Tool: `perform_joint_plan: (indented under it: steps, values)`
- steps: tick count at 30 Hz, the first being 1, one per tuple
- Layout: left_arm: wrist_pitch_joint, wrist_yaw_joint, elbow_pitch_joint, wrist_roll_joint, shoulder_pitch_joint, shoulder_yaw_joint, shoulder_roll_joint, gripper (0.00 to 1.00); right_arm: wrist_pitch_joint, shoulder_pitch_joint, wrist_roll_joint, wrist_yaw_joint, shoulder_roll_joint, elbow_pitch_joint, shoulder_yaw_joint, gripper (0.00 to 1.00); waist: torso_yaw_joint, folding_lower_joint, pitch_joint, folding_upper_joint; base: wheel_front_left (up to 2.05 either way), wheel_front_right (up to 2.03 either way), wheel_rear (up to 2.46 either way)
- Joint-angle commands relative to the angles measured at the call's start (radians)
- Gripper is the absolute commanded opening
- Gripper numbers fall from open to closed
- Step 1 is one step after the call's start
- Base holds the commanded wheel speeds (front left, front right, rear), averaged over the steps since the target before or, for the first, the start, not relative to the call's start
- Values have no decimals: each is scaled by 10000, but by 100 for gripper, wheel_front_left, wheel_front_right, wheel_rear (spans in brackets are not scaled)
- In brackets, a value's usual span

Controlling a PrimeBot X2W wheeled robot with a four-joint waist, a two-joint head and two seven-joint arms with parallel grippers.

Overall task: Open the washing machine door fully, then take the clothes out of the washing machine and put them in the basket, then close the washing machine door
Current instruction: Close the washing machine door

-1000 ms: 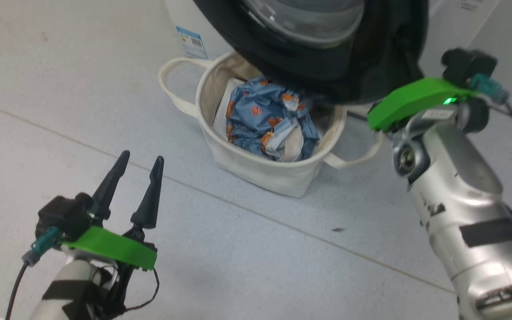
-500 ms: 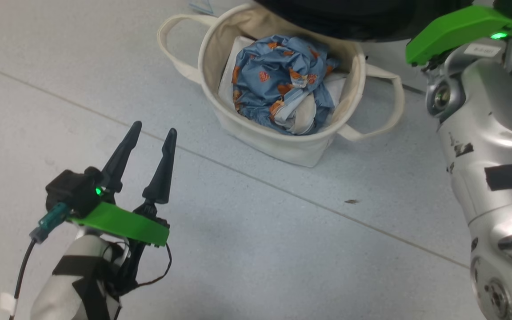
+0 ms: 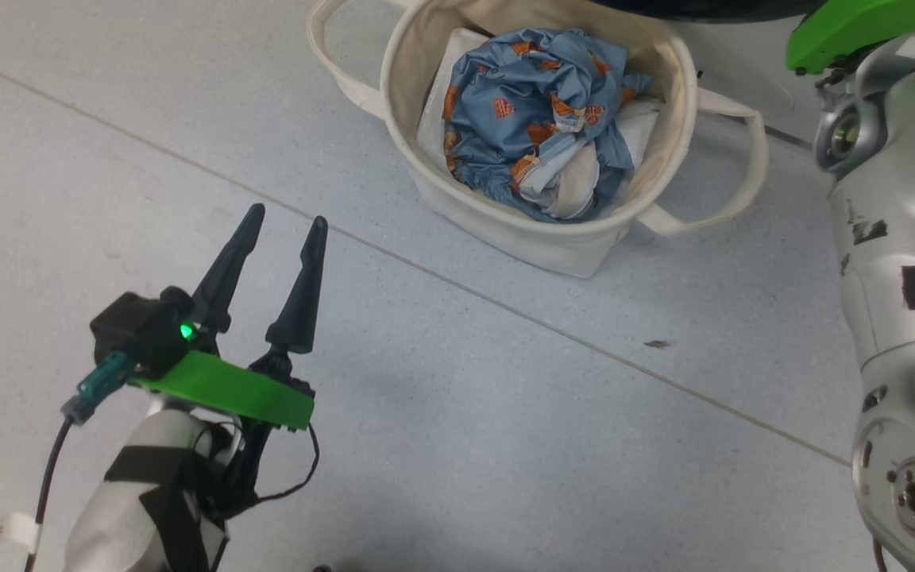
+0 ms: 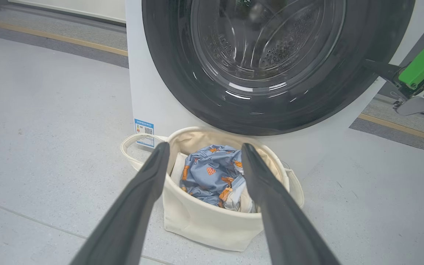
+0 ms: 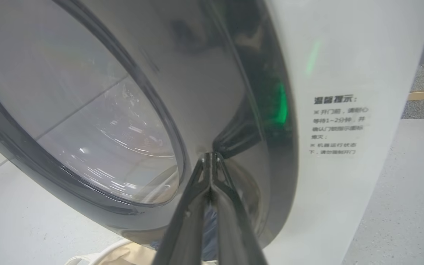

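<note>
The cream basket (image 3: 569, 238) stands on the floor, and the blue bear-print clothes (image 3: 537, 111) lie bunched inside it. My left gripper (image 3: 287, 214) hovers open and empty above the floor, short of the basket. In the left wrist view its fingers frame the basket (image 4: 204, 224) and the clothes (image 4: 212, 173). Behind them the washing machine door (image 4: 271, 110) lies against the white washing machine (image 4: 149, 92). My right gripper (image 5: 211, 154) is shut, its tips touching the door's glossy black rim (image 5: 234, 110). Whether the door is latched I cannot tell.
Grey tiled floor (image 3: 505, 445) spreads around the basket. My silver right forearm (image 3: 902, 238) rises along the right edge of the head view. The machine's white front (image 5: 344, 184) carries a printed label (image 5: 337, 125). A small sticker (image 4: 144, 129) sits low on its left corner.
The head camera has tilted down, so the basket sits higher in the picture and the door has slipped off the top. Both grippers keep their states.
</note>
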Motion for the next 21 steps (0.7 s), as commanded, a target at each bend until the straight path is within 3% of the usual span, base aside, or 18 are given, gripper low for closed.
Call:
perform_joint_plan:
  steps: [1,12,13,14,15,21]
  values:
    - [-61,-56,-245,-34,-208,349,228,100,-91,-607,-203,-4,189,-384,-109,0,29,-1,42,0,0,0,0]
    - [-61,-56,-277,-66,-173,480,260,100,-91,-804,-960,-4,205,-576,-846,0,-62,-1,89,0,0,0,0]
    - [-61,-56,-282,-66,-175,507,276,100,-91,-825,-1010,-4,207,-604,-888,16,-83,-1,102,0,0,0,0]
    - [-61,-56,-290,-68,-174,550,297,100,-91,-847,-1029,-4,210,-657,-942,88,-124,-1,110,0,0,0,0]
    - [-61,-56,-298,-69,-166,602,316,100,-91,-827,-1039,-4,215,-648,-947,100,-167,-1,92,0,0,0,0]
    - [-61,-56,-145,43,-13,838,667,100,-91,-321,-884,-4,235,-198,-143,100,-438,-1,-492,0,0,0,0]
